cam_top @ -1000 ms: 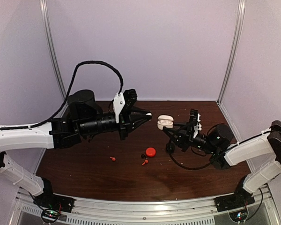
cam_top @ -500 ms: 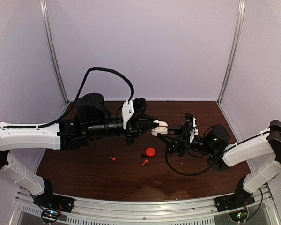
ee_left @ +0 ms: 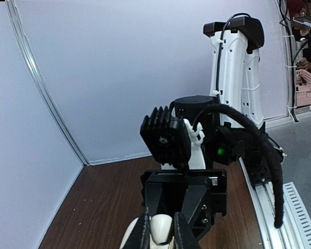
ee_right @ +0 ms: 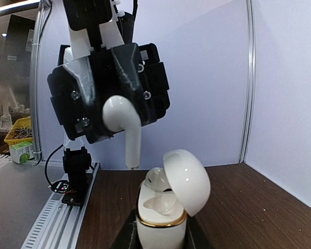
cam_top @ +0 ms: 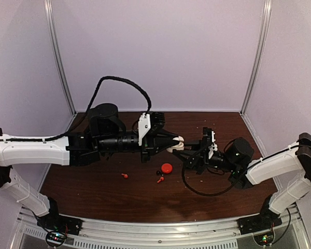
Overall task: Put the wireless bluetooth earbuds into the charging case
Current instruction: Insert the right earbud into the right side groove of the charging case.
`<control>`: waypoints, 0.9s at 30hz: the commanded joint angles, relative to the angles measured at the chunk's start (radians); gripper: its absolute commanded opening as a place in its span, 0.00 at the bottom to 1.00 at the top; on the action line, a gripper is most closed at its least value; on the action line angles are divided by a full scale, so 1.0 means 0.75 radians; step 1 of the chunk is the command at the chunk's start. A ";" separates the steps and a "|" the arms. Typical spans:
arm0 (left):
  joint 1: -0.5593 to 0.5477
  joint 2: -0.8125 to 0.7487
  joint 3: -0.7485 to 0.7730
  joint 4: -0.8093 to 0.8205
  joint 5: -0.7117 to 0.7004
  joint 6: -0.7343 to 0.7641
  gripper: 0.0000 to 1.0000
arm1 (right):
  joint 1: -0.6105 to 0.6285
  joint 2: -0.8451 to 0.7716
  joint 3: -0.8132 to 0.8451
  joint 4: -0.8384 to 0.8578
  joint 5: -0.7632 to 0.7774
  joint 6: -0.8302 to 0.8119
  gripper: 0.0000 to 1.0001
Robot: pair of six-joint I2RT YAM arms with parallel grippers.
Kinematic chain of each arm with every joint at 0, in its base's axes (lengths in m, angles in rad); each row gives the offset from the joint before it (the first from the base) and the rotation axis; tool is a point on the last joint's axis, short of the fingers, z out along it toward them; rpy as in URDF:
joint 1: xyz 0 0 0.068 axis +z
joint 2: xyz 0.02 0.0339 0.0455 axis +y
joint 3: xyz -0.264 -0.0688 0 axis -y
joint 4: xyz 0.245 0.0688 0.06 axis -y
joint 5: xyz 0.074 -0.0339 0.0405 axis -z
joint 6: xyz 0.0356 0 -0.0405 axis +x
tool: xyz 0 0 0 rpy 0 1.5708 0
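Judging by the wrist views, one earbud [ee_right: 154,177] appears already seated in the open case [ee_right: 160,215], which is clamped in the right end effector [cam_top: 186,152] above the tabletop [cam_top: 93,192]. A second earbud [ee_right: 123,123] is pinched in the left end effector [cam_top: 172,140], stem down, just above the case, not yet inserted. Red earbuds [cam_top: 125,175] are lying on the tabletop, unhandled.

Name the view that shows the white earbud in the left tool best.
Right wrist: the whole white earbud shows, stem down, near the open charging case. Left wrist shows only a pale bit between the fingers; top external blurs it with the case.
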 commanded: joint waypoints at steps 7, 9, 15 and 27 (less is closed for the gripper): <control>-0.023 0.067 0.107 -0.016 -0.002 0.041 0.06 | 0.009 -0.013 0.040 0.039 -0.013 0.033 0.00; -0.022 0.086 0.124 -0.031 -0.032 0.046 0.06 | 0.009 -0.021 0.040 0.043 -0.023 0.035 0.00; -0.023 0.115 0.154 -0.065 -0.096 0.053 0.06 | 0.009 -0.041 0.035 0.037 -0.029 0.028 0.00; -0.023 0.113 0.150 -0.105 -0.166 0.058 0.05 | 0.009 -0.059 0.022 0.044 -0.019 0.021 0.00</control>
